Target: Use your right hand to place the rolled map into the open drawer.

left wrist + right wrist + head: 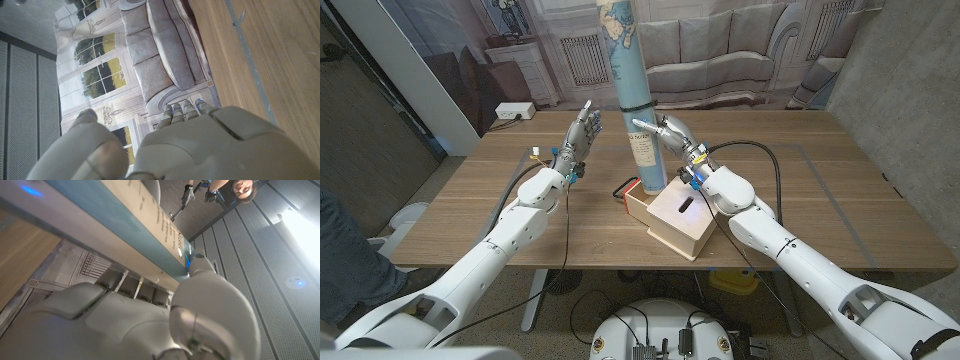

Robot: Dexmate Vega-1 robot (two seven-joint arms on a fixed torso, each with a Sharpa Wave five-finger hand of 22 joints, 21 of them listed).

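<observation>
The right hand (670, 133) grips the rolled map (635, 90), fingers wrapped around its middle. The map stands upright (lower end in the open drawer (642, 200)) mid-desk. The left hand (582, 135) is spread, holding nothing.

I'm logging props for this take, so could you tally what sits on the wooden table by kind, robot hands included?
Rolled blue map, standing upright in the drawer: 1
Light wooden box with open drawer: 1
Robot hands: 2, the left hand raised with nothing in it, the right hand holding the map
Total: 4
</observation>
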